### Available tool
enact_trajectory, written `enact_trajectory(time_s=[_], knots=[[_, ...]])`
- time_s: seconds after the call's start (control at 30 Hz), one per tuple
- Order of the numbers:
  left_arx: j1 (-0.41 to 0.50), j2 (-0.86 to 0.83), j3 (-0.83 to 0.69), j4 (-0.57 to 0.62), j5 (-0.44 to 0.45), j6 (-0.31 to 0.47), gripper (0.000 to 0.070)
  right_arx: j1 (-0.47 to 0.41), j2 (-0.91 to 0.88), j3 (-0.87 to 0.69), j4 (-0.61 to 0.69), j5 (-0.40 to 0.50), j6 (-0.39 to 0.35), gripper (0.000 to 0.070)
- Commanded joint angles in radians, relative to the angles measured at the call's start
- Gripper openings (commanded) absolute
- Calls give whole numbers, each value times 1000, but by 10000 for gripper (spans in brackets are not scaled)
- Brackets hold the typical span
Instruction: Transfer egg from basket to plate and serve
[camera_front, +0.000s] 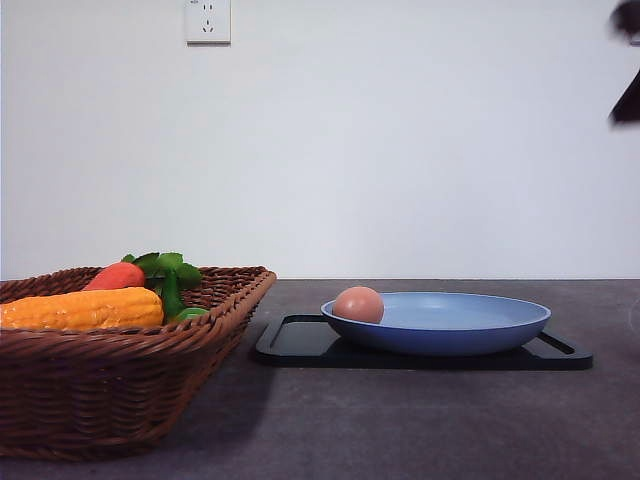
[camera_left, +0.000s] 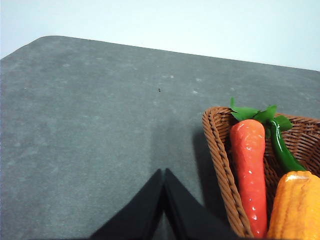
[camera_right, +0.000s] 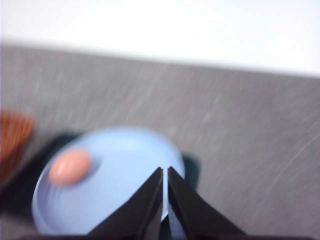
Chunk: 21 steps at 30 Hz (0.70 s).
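Observation:
The brownish-pink egg (camera_front: 358, 304) lies in the light blue plate (camera_front: 470, 325), against its left rim; the blurred right wrist view shows the egg (camera_right: 69, 166) in the plate (camera_right: 120, 175) too. The wicker basket (camera_front: 150, 350) sits at the front left, and the left wrist view catches one corner of the basket (camera_left: 220, 155). My right gripper (camera_right: 165, 172) is shut and empty, held above the plate; a dark part of that arm is at the front view's upper right. Over bare table beside the basket, my left gripper (camera_left: 164, 175) is shut on nothing.
The plate rests on a flat black tray (camera_front: 300, 345). In the basket lie an orange-red carrot (camera_front: 115, 276) with green leaves, a yellow-orange corn cob (camera_front: 85, 308) and a green pepper (camera_left: 282, 152). Grey tabletop (camera_left: 90, 125) stretches left of the basket. A white wall stands behind.

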Motion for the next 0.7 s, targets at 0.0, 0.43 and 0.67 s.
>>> enact_trajectory(time_s=[0.0,0.43,0.67], knots=[[2,-2,-28,-4,0,-7,0,-28,-59,-10,-1,4,-32,0],[2,-2,-28,-4,0,-7,0,-393,-418,-162,-12,-141,-34,0],[2,-2,-28,-4,0,-7,0,-482,-435,-256,-39,-289,-26,0]])
